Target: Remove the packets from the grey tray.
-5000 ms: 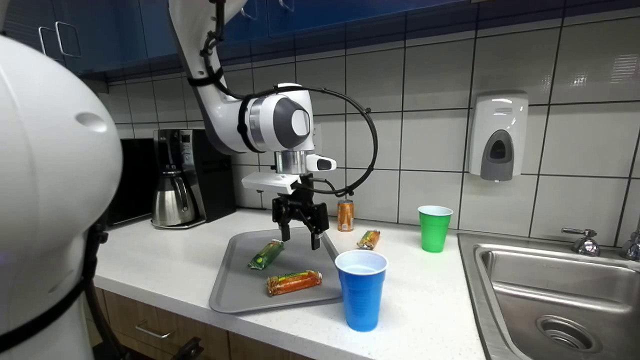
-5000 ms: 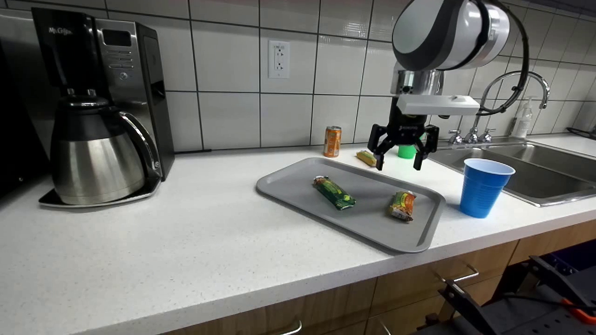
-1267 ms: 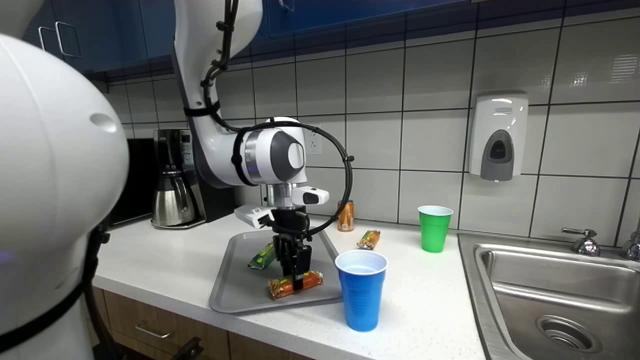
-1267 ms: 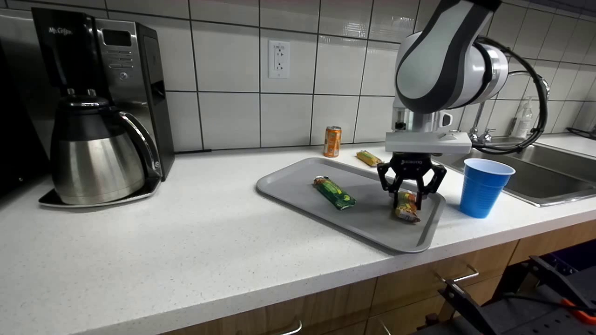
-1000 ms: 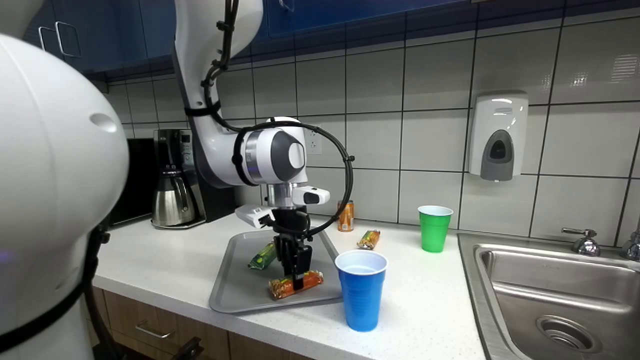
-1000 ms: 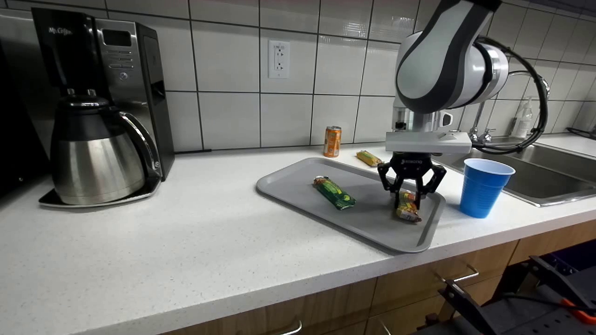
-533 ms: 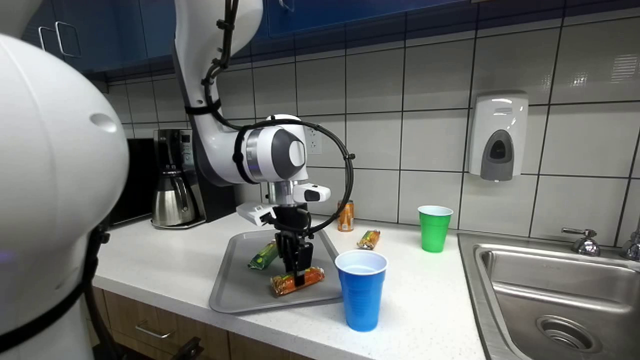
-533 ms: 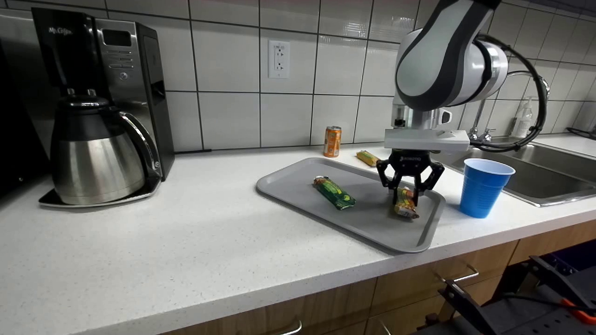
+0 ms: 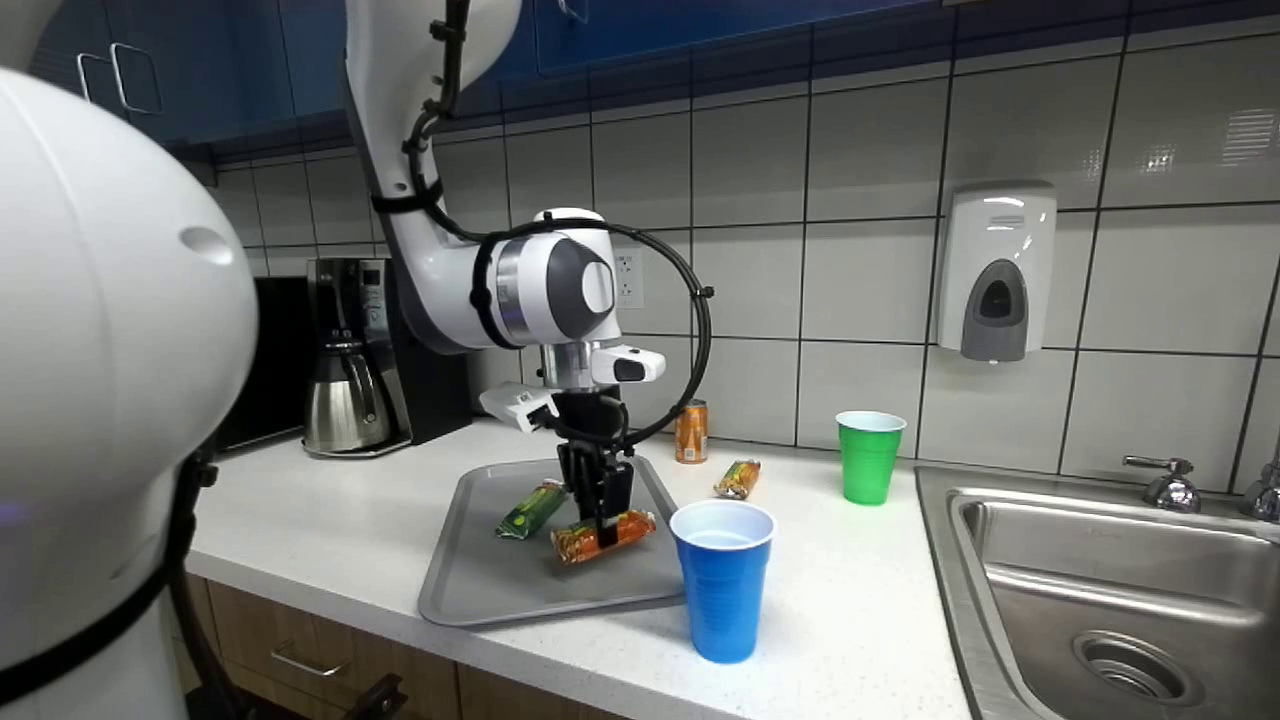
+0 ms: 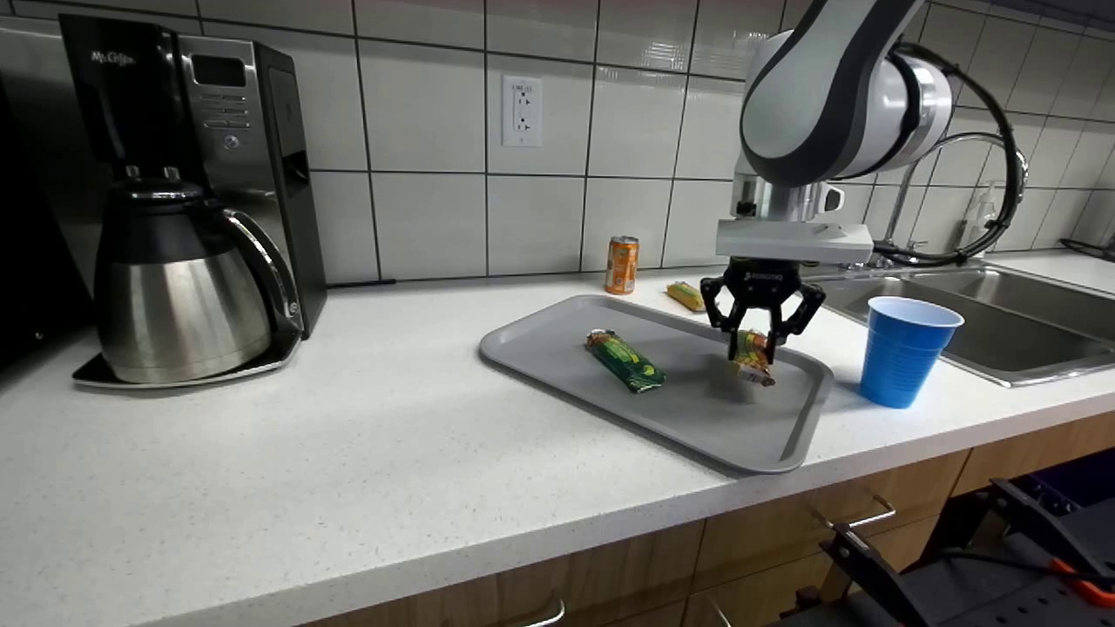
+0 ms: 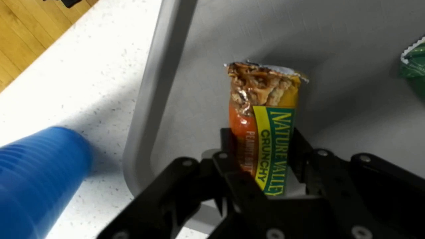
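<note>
The orange packet (image 10: 754, 369) is clasped between the fingers of my gripper (image 10: 753, 355), which has it raised over the grey tray (image 10: 557, 344); a shadow shows beneath it. In the wrist view the fingertips press both long sides of this packet (image 11: 265, 96), and its near end is hidden by the gripper. The green packet (image 9: 532, 510) lies on the tray, to the left of the held one in both exterior views; only its end (image 11: 416, 63) shows in the wrist view. A yellowish-green packet (image 9: 738, 480) rests on the counter behind the tray.
Close beside the tray stands a blue cup (image 9: 725, 590), also large in the wrist view (image 11: 43, 179). An orange can (image 10: 621, 265) and a green cup (image 9: 870, 460) stand near the wall. A steel sink (image 9: 1110, 540) and a coffee maker (image 10: 200, 218) flank the area.
Five seconds ago my gripper was open above the tray. It came down, shut on the orange packet, and over the last half second has lifted it off the tray.
</note>
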Action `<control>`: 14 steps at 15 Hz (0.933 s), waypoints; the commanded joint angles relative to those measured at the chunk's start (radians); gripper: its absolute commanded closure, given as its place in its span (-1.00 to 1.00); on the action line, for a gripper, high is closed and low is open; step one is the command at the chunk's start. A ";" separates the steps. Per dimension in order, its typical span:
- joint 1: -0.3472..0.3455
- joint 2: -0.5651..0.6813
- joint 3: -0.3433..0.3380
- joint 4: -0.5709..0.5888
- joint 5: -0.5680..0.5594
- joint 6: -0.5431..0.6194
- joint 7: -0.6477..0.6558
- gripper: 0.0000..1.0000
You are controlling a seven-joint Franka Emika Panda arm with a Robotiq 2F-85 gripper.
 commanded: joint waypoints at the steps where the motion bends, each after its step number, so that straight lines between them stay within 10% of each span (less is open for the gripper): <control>1: -0.006 -0.027 -0.012 0.015 -0.015 -0.007 -0.001 0.65; 14: -0.066 0.035 -0.068 0.127 0.001 0.008 -0.094 0.65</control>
